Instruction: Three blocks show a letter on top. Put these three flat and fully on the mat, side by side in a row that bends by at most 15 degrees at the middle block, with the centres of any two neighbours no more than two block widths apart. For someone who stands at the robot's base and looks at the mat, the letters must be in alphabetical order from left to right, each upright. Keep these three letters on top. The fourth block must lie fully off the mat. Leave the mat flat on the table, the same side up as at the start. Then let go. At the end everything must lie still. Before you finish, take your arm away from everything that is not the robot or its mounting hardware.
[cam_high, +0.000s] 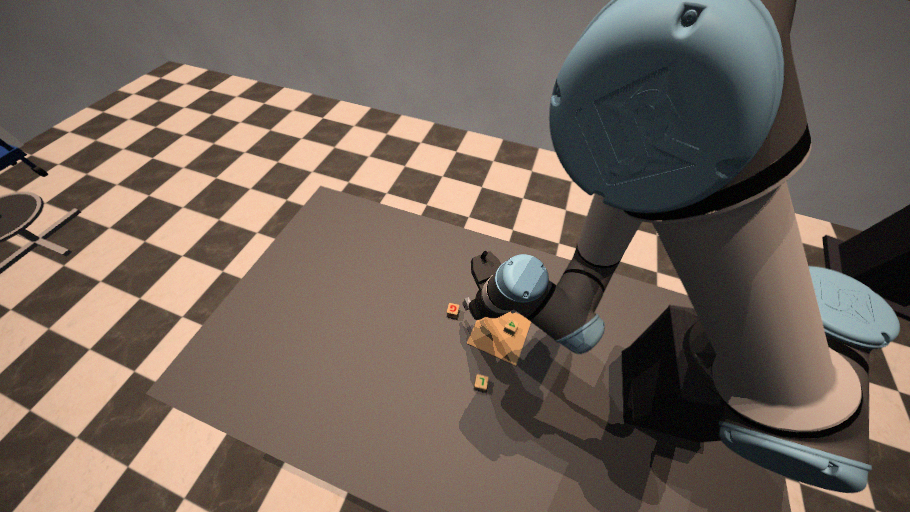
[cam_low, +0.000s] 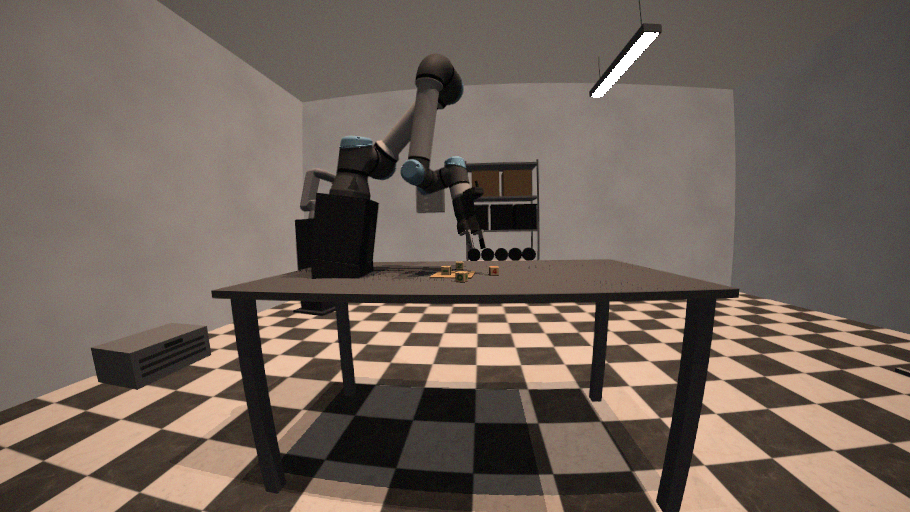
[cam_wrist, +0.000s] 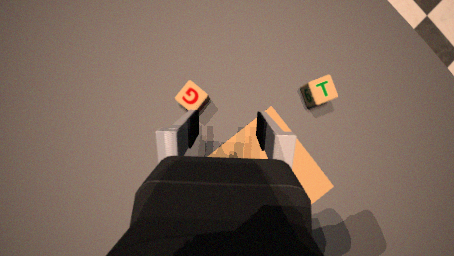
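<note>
A thin orange mat (cam_high: 498, 338) lies on the dark table and also shows in the wrist view (cam_wrist: 280, 160). A block with a green 4 (cam_high: 511, 326) sits on the mat near the arm. A block with a red G (cam_high: 452, 310) lies on the table just off the mat; in the wrist view (cam_wrist: 191, 95) it lies just beyond my left finger. A block with a green T (cam_wrist: 322, 90) lies on the table off the mat, to the right. My gripper (cam_wrist: 227, 122) is open and empty. It hovers above the mat's corner. A fourth block (cam_low: 458, 265) shows only in the exterior view, and I cannot read its top.
The arm's wrist (cam_high: 521, 280) covers part of the mat and the table behind it. The robot's dark pedestal (cam_low: 343, 235) stands at one table end. The table edge (cam_wrist: 425, 30) shows at the wrist view's upper right.
</note>
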